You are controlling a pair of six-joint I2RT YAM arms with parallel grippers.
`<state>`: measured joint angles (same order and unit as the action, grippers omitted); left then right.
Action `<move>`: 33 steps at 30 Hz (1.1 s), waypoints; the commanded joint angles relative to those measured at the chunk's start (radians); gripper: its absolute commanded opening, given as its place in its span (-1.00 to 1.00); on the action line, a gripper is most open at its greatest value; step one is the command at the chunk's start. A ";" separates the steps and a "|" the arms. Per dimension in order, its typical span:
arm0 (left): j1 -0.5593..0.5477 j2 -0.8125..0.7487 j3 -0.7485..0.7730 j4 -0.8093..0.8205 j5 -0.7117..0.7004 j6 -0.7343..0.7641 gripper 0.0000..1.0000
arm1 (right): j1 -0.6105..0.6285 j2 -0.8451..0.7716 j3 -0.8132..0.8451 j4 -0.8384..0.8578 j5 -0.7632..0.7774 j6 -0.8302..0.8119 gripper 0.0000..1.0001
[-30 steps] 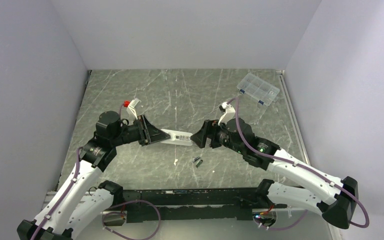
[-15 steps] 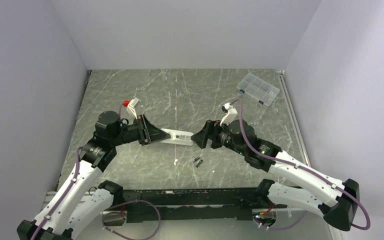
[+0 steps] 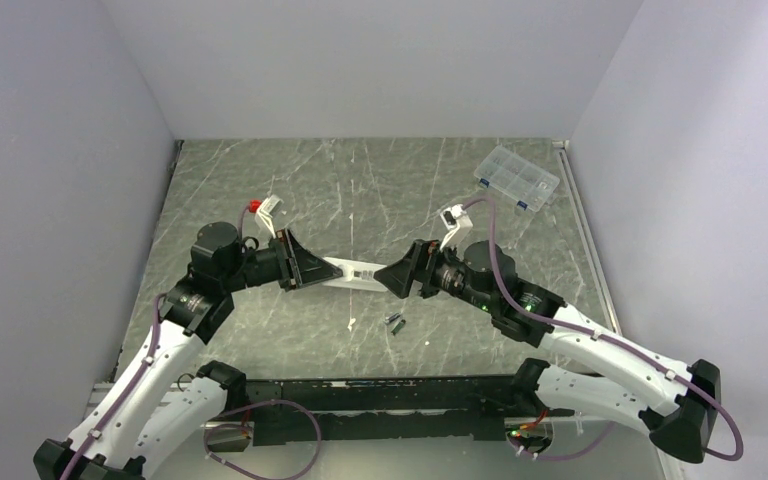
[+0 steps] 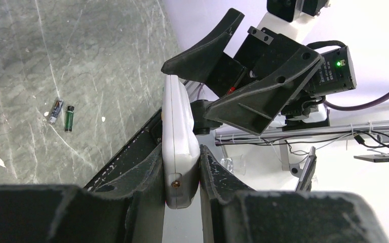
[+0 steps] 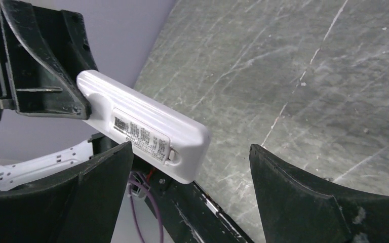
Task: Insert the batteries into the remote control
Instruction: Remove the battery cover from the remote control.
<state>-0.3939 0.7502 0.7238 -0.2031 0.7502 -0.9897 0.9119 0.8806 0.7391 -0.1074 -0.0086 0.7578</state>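
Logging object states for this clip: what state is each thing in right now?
remote control: off the table, clamped at one end.
batteries: both loose on the table, side by side, not loaded.
left gripper: shut on the remote control.
right gripper: open, fingers either side of the remote control's free end.
clear box: far right on the table; lid state unclear.

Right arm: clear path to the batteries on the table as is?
Probably yes. The right gripper is open, gripping nothing, and the batteries lie on bare table well below it; only the held remote control is close.
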 commanded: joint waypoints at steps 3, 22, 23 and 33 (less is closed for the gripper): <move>-0.002 -0.008 0.016 0.039 0.024 0.008 -1.00 | 0.003 -0.028 0.029 0.055 0.001 0.005 0.75; -0.002 -0.003 0.013 0.040 0.024 0.016 -1.00 | 0.003 -0.091 0.019 0.056 -0.078 0.030 0.76; -0.002 -0.004 0.011 0.041 0.025 0.016 -1.00 | 0.003 -0.090 0.023 0.057 -0.089 0.033 0.76; -0.002 -0.005 -0.018 0.084 0.046 -0.006 -1.00 | 0.002 -0.079 0.010 0.153 -0.198 0.065 0.76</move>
<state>-0.3939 0.7502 0.7124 -0.1841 0.7635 -0.9894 0.9123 0.8017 0.7391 -0.0692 -0.1368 0.7979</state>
